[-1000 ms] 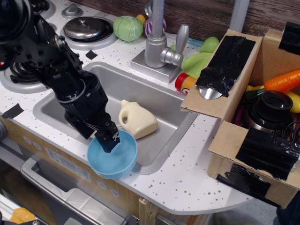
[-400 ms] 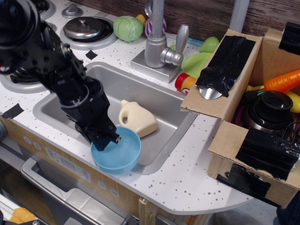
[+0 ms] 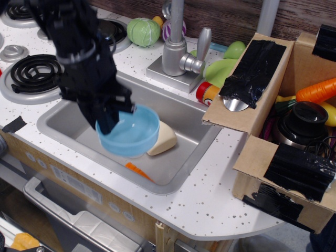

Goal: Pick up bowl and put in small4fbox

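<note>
The light blue bowl hangs in the air above the grey sink, tilted, with its rim gripped at the left side. My black gripper is shut on that rim and comes down from the upper left. The bowl hides most of the cream jug lying in the sink. The brown cardboard box with black tape on its flaps stands at the right, well apart from the bowl, and holds several toys.
The sink basin holds the jug and a small orange piece. The metal faucet stands behind it. Toy vegetables and stove burners lie at the back left. A green toy lies beside the box.
My gripper has lifted the bowl off the sink's front edge, up and back over the basin. An orange piece in the sink has come into view.
</note>
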